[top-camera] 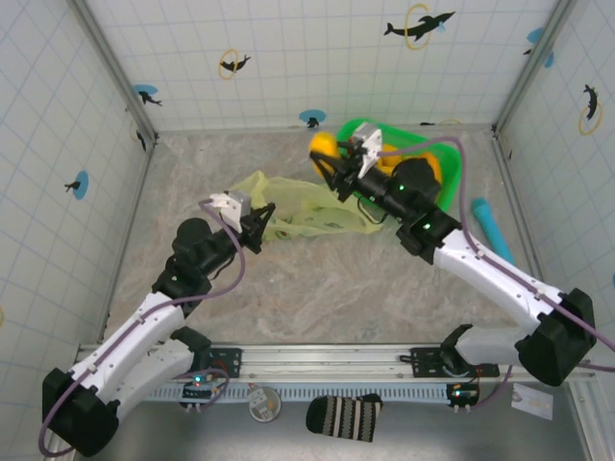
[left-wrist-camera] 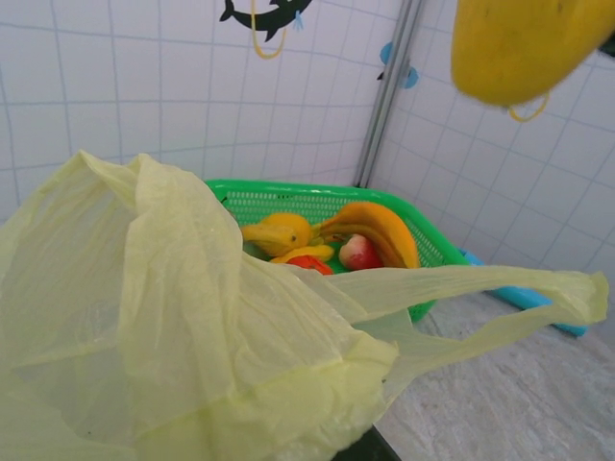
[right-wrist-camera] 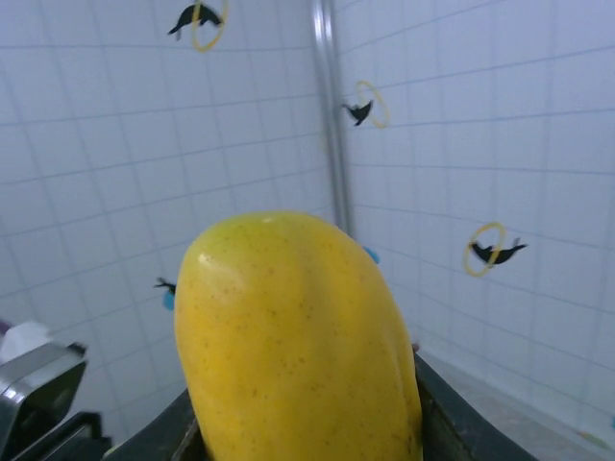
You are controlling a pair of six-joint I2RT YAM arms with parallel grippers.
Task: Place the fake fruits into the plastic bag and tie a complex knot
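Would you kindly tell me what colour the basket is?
Bright green; the basket shows best in the left wrist view.

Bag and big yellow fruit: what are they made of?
The bag looks like very thin plastic film: see-through yellow-green, soft and full of wrinkles. The fruit is probably hard plastic: smooth, with a shiny spot and tiny brown speckles, though its inside is hidden.

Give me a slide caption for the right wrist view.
Right end effector grips a large yellow fake fruit before a tiled wall.
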